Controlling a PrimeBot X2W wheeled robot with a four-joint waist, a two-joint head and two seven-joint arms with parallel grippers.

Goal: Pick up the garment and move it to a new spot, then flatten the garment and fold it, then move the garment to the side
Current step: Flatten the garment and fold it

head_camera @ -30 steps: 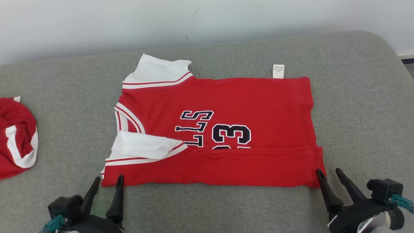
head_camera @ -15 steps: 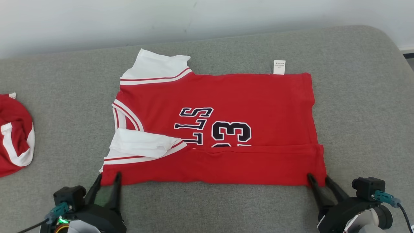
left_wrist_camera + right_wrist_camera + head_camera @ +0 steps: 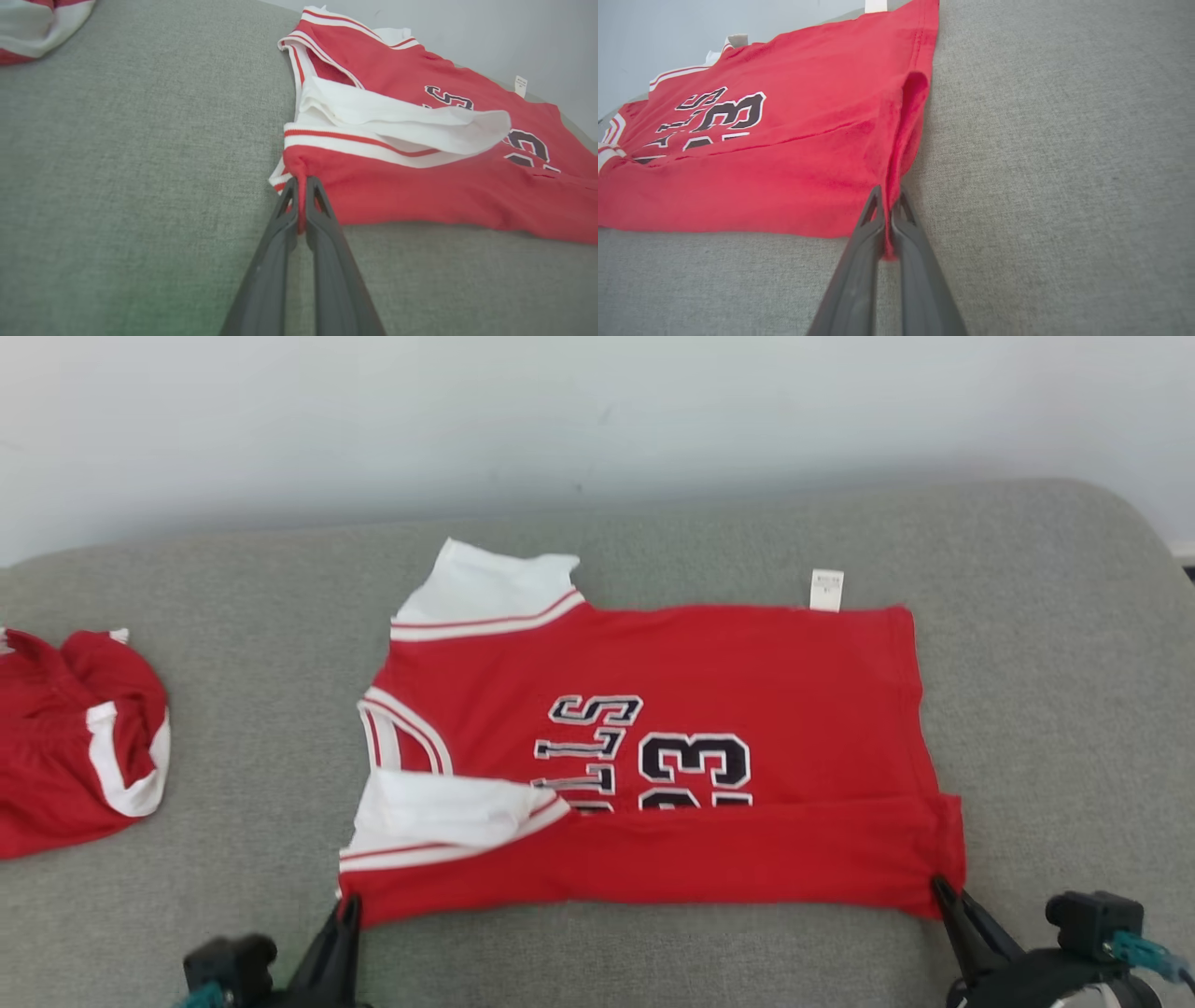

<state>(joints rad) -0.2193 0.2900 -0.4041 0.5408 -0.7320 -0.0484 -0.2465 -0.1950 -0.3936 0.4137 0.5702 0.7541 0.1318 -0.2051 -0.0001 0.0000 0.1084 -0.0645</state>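
Across the middle of the head view, the grey padded surface [image 3: 1046, 728] carries the red jersey [image 3: 747, 663]. It lies flat, its near long edge already folded over the lettering, with the collar end toward the left of the frame and the hem toward the right. At the far left edge a second red-and-white garment [image 3: 84, 747] lies crumpled, well apart from the jersey.

A second ago both tools stood spread at the jersey's two near corners. Now the left tool [image 3: 301, 186] is pressed together on the lower-left corner with red cloth pinched in it, and the right tool [image 3: 888, 198] pinches the lower-right corner likewise. The cloth itself looks unmoved; the shift of the whole head view is the camera's. Both grips seem set.

Count: one surface, two garments, two white sleeves [image 3: 467, 588], two tools, one small white label [image 3: 826, 590].
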